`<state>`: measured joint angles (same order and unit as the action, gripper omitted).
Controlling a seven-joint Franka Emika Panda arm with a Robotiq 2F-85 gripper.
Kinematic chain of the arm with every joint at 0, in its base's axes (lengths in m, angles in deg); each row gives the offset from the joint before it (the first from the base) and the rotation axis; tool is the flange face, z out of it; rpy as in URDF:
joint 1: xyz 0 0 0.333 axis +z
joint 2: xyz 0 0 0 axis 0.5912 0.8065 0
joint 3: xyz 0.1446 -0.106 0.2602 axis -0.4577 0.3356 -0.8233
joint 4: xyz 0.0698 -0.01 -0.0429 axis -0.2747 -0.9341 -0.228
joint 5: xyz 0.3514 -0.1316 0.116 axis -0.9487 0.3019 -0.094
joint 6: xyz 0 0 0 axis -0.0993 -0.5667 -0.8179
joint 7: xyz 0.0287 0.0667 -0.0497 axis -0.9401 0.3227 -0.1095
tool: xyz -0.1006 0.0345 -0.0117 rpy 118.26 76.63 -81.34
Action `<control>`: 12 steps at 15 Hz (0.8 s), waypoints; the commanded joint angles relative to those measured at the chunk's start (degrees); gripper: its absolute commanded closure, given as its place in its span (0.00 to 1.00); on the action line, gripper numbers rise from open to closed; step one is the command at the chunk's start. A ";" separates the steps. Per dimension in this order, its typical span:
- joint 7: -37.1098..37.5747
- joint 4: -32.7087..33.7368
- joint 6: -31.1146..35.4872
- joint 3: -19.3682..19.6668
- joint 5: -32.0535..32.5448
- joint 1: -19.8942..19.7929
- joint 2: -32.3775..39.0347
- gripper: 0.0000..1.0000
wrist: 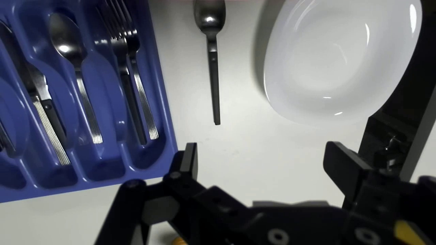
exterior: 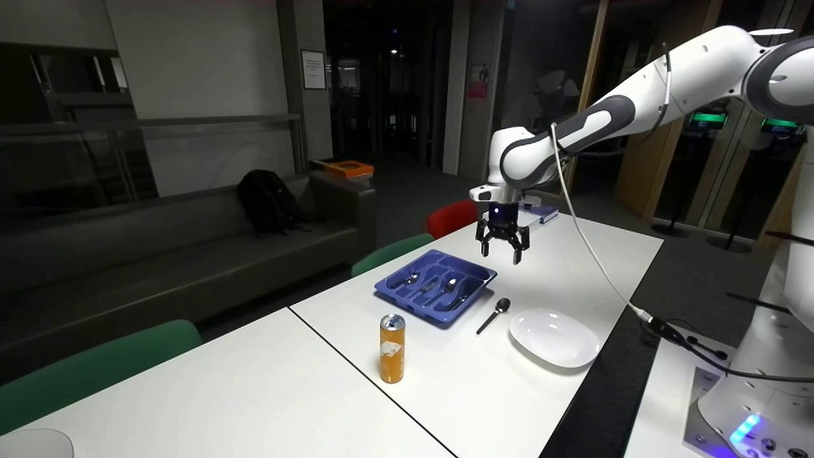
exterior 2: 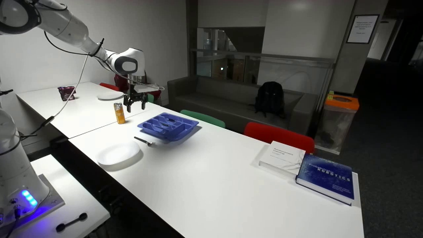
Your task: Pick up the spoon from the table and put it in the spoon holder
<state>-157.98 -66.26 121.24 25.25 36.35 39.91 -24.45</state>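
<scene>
In an exterior view an orange drinks can (exterior: 392, 356) stands upright at near left on the white table (exterior: 458, 381). Farther right, the blue cutlery tray (exterior: 413, 308) holds forks (wrist: 143, 98). The black-handled spoon (wrist: 213, 64) lies on the table just beside the tray. Above the table hangs the gripper (exterior: 501, 254), fingers spread apart. At right sits a white plate (exterior: 554, 337).

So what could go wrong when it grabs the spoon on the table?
The spoon lies flat, so the gripper might scrape the table or miss. The white plate sits near the table's edge; a bump could push it off. Forks lie in the blue cutlery tray, so the spoon might land among them.
</scene>
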 commanded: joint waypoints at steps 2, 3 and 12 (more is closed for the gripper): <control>-0.87 3.68 -0.79 -2.42 -2.43 -3.59 4.47 0.00; -0.85 3.72 -0.81 -2.70 -2.51 -3.99 5.14 0.00; 1.85 1.39 3.96 -4.17 -1.16 -5.12 11.55 0.00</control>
<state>-157.64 -64.04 121.43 22.55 35.22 36.11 -13.95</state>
